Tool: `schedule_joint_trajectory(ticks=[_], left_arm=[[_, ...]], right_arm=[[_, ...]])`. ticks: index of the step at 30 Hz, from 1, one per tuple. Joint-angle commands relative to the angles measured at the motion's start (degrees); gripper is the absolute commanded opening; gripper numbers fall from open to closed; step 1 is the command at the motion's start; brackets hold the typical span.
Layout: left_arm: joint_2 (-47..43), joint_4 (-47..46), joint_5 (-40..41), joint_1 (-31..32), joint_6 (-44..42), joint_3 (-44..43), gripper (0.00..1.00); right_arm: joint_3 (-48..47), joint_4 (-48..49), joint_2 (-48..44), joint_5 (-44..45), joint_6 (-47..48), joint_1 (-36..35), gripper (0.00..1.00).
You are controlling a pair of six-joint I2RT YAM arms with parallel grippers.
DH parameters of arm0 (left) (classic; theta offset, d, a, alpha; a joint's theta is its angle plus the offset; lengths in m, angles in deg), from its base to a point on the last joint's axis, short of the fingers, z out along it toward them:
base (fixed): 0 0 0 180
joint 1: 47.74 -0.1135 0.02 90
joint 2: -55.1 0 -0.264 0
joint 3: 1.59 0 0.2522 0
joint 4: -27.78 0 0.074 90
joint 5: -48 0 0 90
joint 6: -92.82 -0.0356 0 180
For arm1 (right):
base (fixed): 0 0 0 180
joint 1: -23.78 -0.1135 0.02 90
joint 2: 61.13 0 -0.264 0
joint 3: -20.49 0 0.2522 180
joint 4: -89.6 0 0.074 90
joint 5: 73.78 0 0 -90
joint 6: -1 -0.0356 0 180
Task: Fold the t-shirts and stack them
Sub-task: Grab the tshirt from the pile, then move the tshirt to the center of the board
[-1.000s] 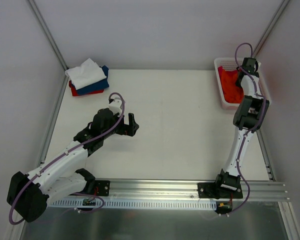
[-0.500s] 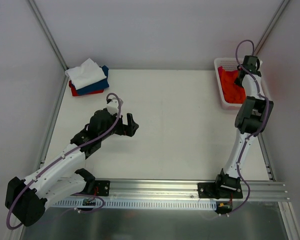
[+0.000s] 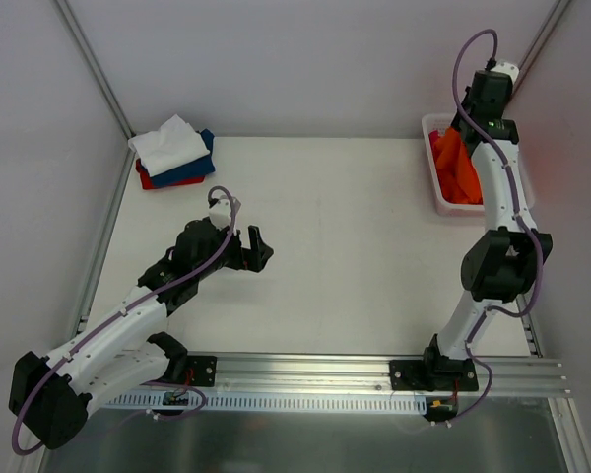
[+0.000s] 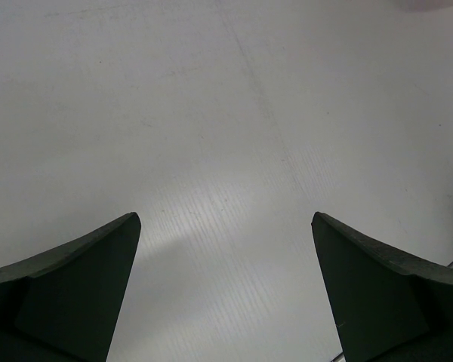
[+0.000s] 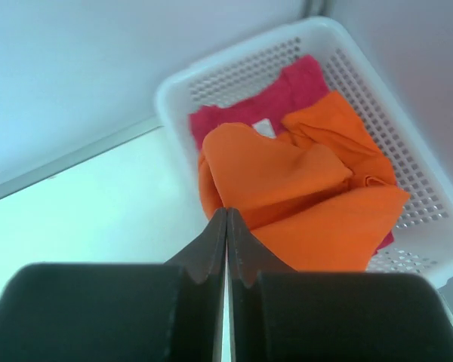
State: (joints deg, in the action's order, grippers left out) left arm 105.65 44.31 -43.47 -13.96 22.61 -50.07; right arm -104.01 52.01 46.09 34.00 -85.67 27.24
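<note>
Well, in the top view the right gripper (image 3: 466, 126) is high above the white mesh basket (image 3: 439, 204) at the far right corner of the table (image 3: 345, 227). It is clamped on the bright orange t-shirt (image 3: 459, 166), which hangs from it as a long pulled-up fold, with its lower part inside the basket. At the far left corner lies a stack of folded t-shirts: the white one (image 3: 169, 146) on top, the navy one (image 3: 193, 169) under it, and the red one (image 3: 154, 182) at the bottom. The left gripper (image 3: 263, 246) is low over the bare middle-left of the table, well apart from the stack.

From the left wrist, both fingers are spread wide with only the table surface between them.

From the right wrist, the fingers are pressed together on a peak of the orange cloth. The cloth is soft and crumpled in wide folds. Under it lies the magenta-pink t-shirt (image 5: 291, 83), with a small white label (image 5: 264, 128) showing.
</note>
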Motion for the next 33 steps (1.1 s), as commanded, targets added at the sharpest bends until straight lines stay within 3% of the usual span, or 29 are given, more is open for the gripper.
schedule_joint_trajectory(ticks=[1, 6, 14, 19, 26, 29, 30, 31, 33], left_arm=[[-0.36, -1.45, -0.90, 0.32, 0.77, 0.62, 0.99], [-0.18, -1.53, -0.55, 0.32, 0.95, 1.50, 0.99], [-0.18, -1.71, -0.28, 0.32, 1.39, 2.46, 0.99], [0.17, -2.06, -0.02, 0.32, 1.74, 2.64, 0.99], [0.52, -2.24, -0.28, 0.32, 2.27, 2.73, 0.99], [0.35, -2.24, -0.19, 0.32, 2.44, 2.64, 0.99], [0.26, -2.15, -0.19, 0.32, 2.44, 2.64, 0.99], [0.26, -2.24, -0.28, 0.32, 2.53, 2.73, 0.99], [0.26, -2.15, -0.46, 0.32, 2.62, 2.81, 0.99]], right_arm=[[-0.27, 1.86, -7.54, 2.26, 1.94, -4.51, 0.00], [-4.74, 0.54, -15.36, 6.74, 7.99, -14.17, 0.00], [-3.35, 8.27, -29.42, 15.52, 20.38, -36.03, 0.00], [-4.05, 11.00, -34.53, 18.17, 25.05, -45.72, 0.00], [-4.67, 5.04, -35.06, 16.67, 19.54, -47.76, 0.00], [3.11, 1.43, -36.55, 15.97, 13.83, -47.76, 0.02], [5.68, 0.90, -36.99, 16.93, 11.98, -47.76, 0.06], [8.58, 0.46, -37.78, 17.20, 10.48, -47.67, 0.17], [17.63, 0.02, -38.31, 16.59, 5.75, -47.67, 0.23]])
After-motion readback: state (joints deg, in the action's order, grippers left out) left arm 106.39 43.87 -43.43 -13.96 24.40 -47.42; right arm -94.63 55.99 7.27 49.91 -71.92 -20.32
